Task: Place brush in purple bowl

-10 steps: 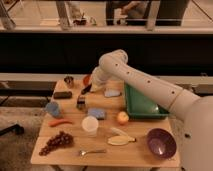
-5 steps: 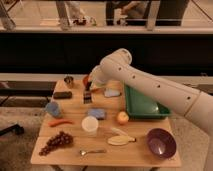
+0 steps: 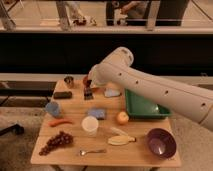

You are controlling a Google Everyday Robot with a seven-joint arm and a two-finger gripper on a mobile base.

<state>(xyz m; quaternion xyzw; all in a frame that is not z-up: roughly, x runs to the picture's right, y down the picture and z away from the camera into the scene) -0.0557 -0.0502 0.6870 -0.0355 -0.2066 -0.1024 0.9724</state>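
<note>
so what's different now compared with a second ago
The pincer, shut on what looks like the brush, has risen from the table and carried it a little to the right in the picture, toward the green tray. The purple bowl, white cup, fork and grapes stayed where they were.

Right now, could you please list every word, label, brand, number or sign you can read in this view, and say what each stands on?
None can be read.
The white cup, green tray and purple bowl show no print that I can make out.
The gripper, shut on the brush above the table's far left side, shows no marking either.
</note>
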